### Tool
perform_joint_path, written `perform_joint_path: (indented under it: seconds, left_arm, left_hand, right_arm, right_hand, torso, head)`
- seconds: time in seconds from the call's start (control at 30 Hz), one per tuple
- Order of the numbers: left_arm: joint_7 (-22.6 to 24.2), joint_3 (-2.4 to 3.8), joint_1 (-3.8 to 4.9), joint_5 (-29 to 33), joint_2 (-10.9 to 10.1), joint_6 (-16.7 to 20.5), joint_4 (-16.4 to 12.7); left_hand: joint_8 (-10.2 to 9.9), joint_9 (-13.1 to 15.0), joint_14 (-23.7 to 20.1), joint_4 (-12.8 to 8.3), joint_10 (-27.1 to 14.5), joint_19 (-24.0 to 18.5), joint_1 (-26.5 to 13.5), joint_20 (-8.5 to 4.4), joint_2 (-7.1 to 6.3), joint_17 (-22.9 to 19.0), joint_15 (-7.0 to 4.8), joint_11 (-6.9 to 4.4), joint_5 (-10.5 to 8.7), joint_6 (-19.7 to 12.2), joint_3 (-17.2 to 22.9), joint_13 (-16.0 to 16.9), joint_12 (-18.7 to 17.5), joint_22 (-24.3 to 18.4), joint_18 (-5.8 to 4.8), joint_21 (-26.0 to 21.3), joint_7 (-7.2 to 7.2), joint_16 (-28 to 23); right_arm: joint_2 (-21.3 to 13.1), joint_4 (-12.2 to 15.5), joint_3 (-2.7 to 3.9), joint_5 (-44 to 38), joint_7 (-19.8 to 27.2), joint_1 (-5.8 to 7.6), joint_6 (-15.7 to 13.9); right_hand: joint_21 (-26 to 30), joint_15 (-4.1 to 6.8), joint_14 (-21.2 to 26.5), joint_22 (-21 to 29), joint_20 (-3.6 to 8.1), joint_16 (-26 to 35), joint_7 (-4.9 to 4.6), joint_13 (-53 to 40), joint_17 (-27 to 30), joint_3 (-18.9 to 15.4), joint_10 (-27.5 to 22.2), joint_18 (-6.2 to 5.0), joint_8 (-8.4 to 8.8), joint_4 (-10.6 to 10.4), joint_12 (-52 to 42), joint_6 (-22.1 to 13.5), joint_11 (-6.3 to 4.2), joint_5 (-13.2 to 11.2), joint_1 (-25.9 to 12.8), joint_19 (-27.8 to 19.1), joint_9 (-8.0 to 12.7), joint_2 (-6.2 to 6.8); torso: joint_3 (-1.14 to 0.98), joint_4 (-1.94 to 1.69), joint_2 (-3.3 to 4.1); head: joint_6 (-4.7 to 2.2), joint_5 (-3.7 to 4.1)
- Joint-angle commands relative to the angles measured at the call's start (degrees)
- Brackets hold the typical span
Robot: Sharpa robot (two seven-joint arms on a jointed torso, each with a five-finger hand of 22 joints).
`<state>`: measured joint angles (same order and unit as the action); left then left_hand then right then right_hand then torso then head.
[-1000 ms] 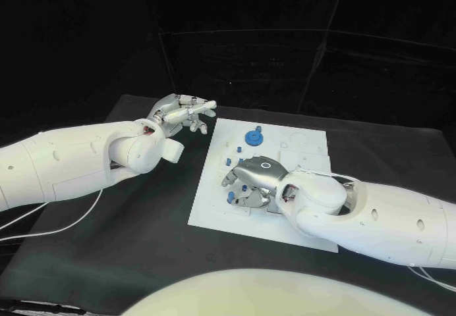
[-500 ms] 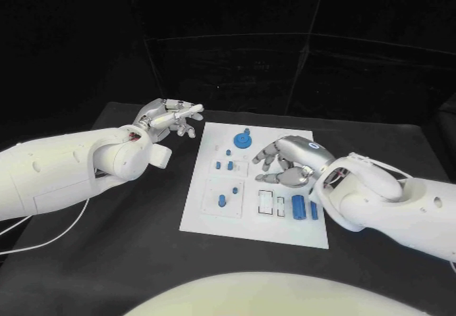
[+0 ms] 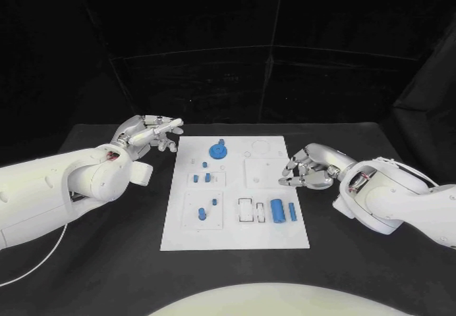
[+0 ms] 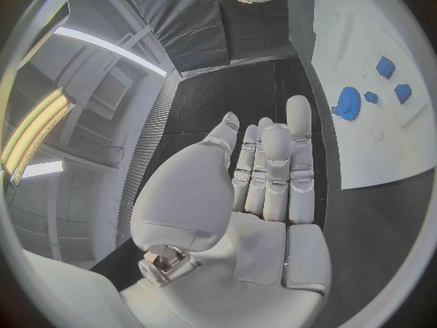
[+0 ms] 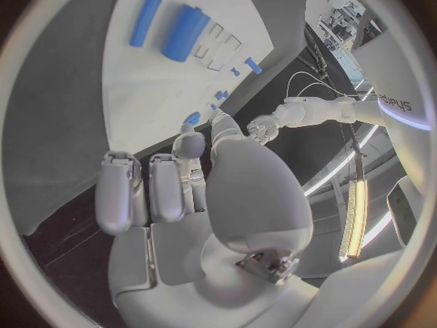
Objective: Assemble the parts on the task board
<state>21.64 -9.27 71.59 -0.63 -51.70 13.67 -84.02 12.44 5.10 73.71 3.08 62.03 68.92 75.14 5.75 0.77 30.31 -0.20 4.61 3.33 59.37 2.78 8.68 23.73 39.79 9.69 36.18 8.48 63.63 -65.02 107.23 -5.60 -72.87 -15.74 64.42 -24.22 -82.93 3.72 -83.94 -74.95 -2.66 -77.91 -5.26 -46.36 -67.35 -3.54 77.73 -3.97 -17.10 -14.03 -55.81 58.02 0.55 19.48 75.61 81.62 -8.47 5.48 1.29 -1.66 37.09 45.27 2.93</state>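
Observation:
The white task board (image 3: 238, 227) lies mid-table. On it sit a blue gear (image 3: 217, 151), small blue pieces (image 3: 201, 177) below it, another blue piece (image 3: 201, 212), a thick blue cylinder (image 3: 277, 210) and a thin one (image 3: 292, 211). My left hand (image 3: 147, 133) hovers off the board's far left corner, fingers straight and holding nothing (image 4: 264, 189). My right hand (image 3: 309, 168) hangs at the board's right edge with its fingers curled in and nothing seen in them (image 5: 200, 197). The right wrist view shows the cylinder (image 5: 185, 33) on the board (image 5: 164, 80).
Black table (image 3: 105, 250) surrounds the board, with free room on both sides. Empty outlined slots (image 3: 252, 209) lie beside the thick cylinder. A white cable (image 3: 38, 260) trails under my left arm.
The head camera has shifted. My right hand has lifted off the board's near-left parts and drawn back to the board's right edge. My left hand stays by the far left corner.

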Motion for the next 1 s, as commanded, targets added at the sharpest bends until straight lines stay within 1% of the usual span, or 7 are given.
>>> perform_joint_path:
  seconds: [0.03, 0.13, 0.33, 0.43, 0.53, 0.77, 1.0]
  left_arm:
    - [0.5, 0.05, 0.01, 0.1, 0.1, -0.6, 0.0]
    - [0.5, 0.05, -0.07, 0.1, 0.2, -0.7, 0.1]
    - [0.4, 0.04, -0.14, 0.1, 0.2, -0.7, 0.1]
    - [0.3, 0.04, -0.16, 0.1, 0.1, -0.7, 0.0]
    - [0.3, 0.03, -0.17, 0.1, 0.1, -0.8, 0.0]
    - [0.2, 0.02, -0.20, 0.1, 0.0, -0.8, 0.0]
    - [0.1, 0.02, -0.25, 0.1, 0.1, -1.1, 0.0]
  left_hand:
    - [0.3, -0.1, -0.4, -0.3, -0.4, 0.0, 0.4, 0.18, -0.09, -0.1, 0.19, -0.11, -0.02, -0.4, -0.1, -0.1, 0.2, -0.1, 0.79, -0.3, 0.10, -0.3]
    - [0.3, -0.1, -0.4, -0.3, -0.4, 0.0, 0.4, 0.18, -0.09, -0.1, 0.19, -0.11, -0.02, -0.4, -0.1, -0.1, 0.2, -0.1, 0.79, -0.3, 0.10, -0.3]
    - [0.3, -0.1, -0.4, -0.3, -0.4, 0.0, 0.4, 0.18, -0.09, -0.1, 0.19, -0.11, -0.02, -0.4, -0.1, -0.1, 0.2, -0.1, 0.79, -0.3, 0.10, -0.3]
    - [0.3, -0.1, -0.4, -0.3, -0.4, 0.0, 0.4, 0.18, -0.09, -0.1, 0.19, -0.11, -0.02, -0.4, -0.1, -0.1, 0.2, -0.1, 0.79, -0.3, 0.10, -0.3]
    - [0.3, 0.0, -0.3, -0.3, -0.4, 0.0, 0.5, 0.19, -0.02, 0.2, 0.20, -0.11, -0.02, -0.4, -0.1, -0.1, 0.3, -0.1, 0.79, -0.3, 0.09, -0.2]
    - [0.3, 0.0, -0.3, -0.3, -0.4, 0.0, 0.5, 0.19, -0.02, 0.2, 0.20, -0.11, -0.02, -0.4, -0.1, -0.1, 0.3, -0.1, 0.79, -0.3, 0.09, -0.2]
    - [0.3, 0.0, -0.3, -0.3, -0.4, 0.0, 0.5, 0.19, -0.02, 0.2, 0.20, -0.11, -0.02, -0.4, -0.1, -0.1, 0.3, -0.1, 0.79, -0.3, 0.09, -0.2]
  right_arm:
    - [-0.4, 0.7, -0.58, -3.4, -5.3, -0.38, 2.8]
    - [-0.7, 1.2, -1.13, -6.3, -8.0, -1.20, 2.5]
    - [-0.2, 1.8, -1.63, -8.8, -10.4, -2.57, 2.8]
    - [0.3, 1.9, -1.73, -9.3, -10.6, -3.37, 3.5]
    - [0.8, 1.8, -1.79, -9.7, -10.6, -3.86, 3.9]
    - [1.9, 1.6, -1.83, -11.3, -10.4, -4.53, 3.9]
    - [3.6, 0.4, -1.84, -11.7, -10.8, -5.05, 4.1]
  right_hand:
    - [-0.5, -0.21, -2.6, -1.3, -0.20, -0.6, -0.08, -2.9, -0.9, -1.4, -0.4, 0.90, -0.80, -0.9, -1.9, -0.8, -0.04, 0.3, -0.4, 0.6, -0.3, -0.47]
    - [-0.9, -0.31, -2.8, -2.1, -0.24, -1.4, 0.00, -6.2, -2.3, -3.2, -0.1, 1.03, -1.95, -2.4, -4.0, -1.4, -0.04, 0.2, -1.6, 1.0, -0.6, -0.50]
    - [-1.2, -0.28, -2.9, -2.6, -0.30, -2.2, 0.04, -13.1, -3.6, -5.1, 1.5, 1.11, -3.50, -2.5, -9.1, -2.4, -0.02, 1.4, -3.1, 1.1, -1.0, -0.97]
    - [-1.2, -0.30, -3.0, -2.7, -0.31, -2.5, 0.05, -17.6, -4.1, -5.8, 2.8, 1.13, -4.29, -2.6, -12.7, -2.8, -0.02, 1.3, -3.0, 1.1, -1.2, -1.10]
    - [-1.3, -0.32, -3.0, -2.8, -0.33, -2.8, 0.04, -19.6, -4.6, -6.2, 3.2, 1.14, -4.77, -2.6, -14.1, -3.1, 0.00, 1.3, -3.1, 1.1, -1.3, -1.19]
    - [-1.6, -0.37, -3.2, -3.4, -0.37, -3.4, 0.02, -21.9, -5.7, -6.7, 3.7, 1.27, -5.45, -2.6, -15.8, -3.4, 0.04, 1.2, -3.4, 1.4, -1.5, -1.26]
    - [-1.6, -0.41, -3.2, -3.5, -0.40, -3.5, -0.03, -22.4, -6.0, -7.0, 3.7, 1.29, -5.84, -2.5, -16.1, -3.8, 0.08, 0.7, -2.9, 1.5, -1.5, -1.09]
  torso:
    - [-0.11, 0.70, 0.04]
    - [-0.20, 0.85, 0.06]
    - [-0.04, 0.61, 0.05]
    - [0.06, 0.59, 0.11]
    - [0.03, 0.62, 0.06]
    - [0.15, 0.66, 0.07]
    - [0.15, 0.55, 0.04]
  head:
    - [0.09, 0.38]
    - [0.06, 0.17]
    - [0.44, 0.22]
    - [0.58, 0.23]
    - [0.67, 0.16]
    - [0.90, 0.21]
    - [1.01, 0.30]
